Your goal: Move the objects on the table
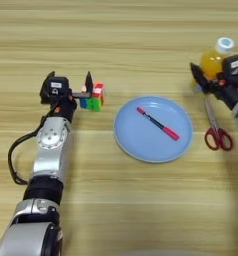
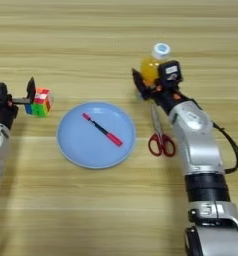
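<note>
My right gripper [image 2: 147,86] sits in the upper right of the frame, its black jaws closed around the lower body of the small orange-drink bottle [image 2: 152,65]. The bottle is held upright with its white cap at the top, above the worktop [image 2: 119,200] to the right of the round blue plate [image 2: 73,145] and apart from it. Just below the right gripper lie scissors [image 2: 160,135] with red handles, blades pointing up toward the bottle, handles toward the lower edge of the frame; they rest on the wood just right of the plate's rim. The right forearm runs down from the gripper toward the lower right corner.

My left gripper [image 1: 87,89] is at the left of the frame, level with the upper part of the plate. Its jaws stand apart, one black finger [image 1: 89,80] pointing upward, and nothing is held between them. Right beside the fingers, touching or nearly touching, is a small multicoloured puzzle cube [image 1: 94,97] sitting on the worktop, well left of the plate. The left arm runs down to the lower left corner.

In the middle of the frame, the thin black pen [image 1: 156,123] with red ends lies on the plate, slanting from upper left to lower right, with both ends inside the rim.
</note>
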Available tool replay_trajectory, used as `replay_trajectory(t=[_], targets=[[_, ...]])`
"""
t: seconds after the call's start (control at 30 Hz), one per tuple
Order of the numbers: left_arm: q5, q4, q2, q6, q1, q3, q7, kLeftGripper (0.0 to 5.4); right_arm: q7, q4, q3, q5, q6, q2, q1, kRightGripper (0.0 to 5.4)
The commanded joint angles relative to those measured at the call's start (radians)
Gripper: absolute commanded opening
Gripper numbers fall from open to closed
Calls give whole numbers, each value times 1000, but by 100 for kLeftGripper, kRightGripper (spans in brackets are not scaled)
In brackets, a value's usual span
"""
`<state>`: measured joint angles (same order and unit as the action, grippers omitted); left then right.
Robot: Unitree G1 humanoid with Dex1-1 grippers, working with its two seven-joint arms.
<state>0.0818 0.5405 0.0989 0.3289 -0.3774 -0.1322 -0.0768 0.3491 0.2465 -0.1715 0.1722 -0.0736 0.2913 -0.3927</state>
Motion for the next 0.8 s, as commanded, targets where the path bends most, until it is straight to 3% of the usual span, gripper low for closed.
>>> replay_trajectory(t=[0.03, 0.23, 0.8], targets=[[-8, 0, 7, -8, -8, 3, 3, 540, -25, 42, -37, 2, 43, 20, 5, 341], [-8, 6, 10, -8, -12, 1, 1, 540, -37, 120, -48, 2, 55, 21, 30, 341], [-5, 6, 10, -7, -13, -2, 0, 540, -36, 290, -29, -15, 147, 20, -2, 341]])
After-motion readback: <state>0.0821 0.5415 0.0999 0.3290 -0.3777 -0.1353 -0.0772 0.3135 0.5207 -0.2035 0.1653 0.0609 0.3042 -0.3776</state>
